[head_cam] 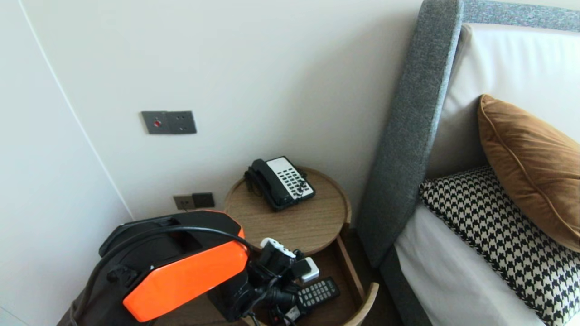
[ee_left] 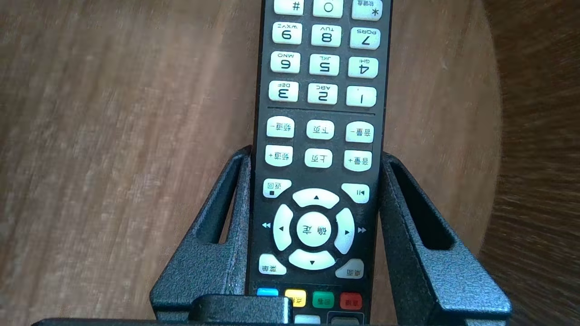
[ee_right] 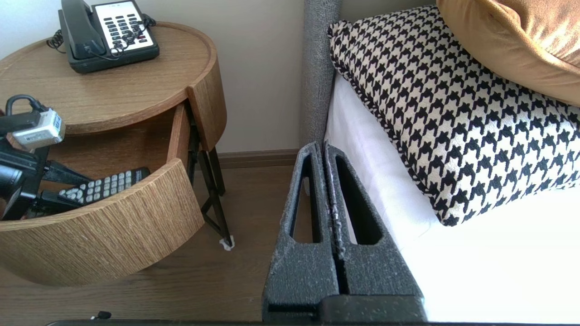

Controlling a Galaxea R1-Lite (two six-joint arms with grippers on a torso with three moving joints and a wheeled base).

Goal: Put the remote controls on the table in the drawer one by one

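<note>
A black remote control with white keys lies lengthwise between the fingers of my left gripper, which is shut on its two long sides. Gripper and remote control are inside the open drawer of a round wooden bedside table, over the drawer's wooden floor. In the right wrist view the remote control shows behind the curved drawer front. Whether it rests on the floor of the drawer I cannot tell. My right gripper hangs shut and empty above the floor beside the bed.
A black and white telephone stands at the back of the table top. The grey headboard, a houndstooth pillow and a brown cushion are to the right. Wall sockets sit low behind the table.
</note>
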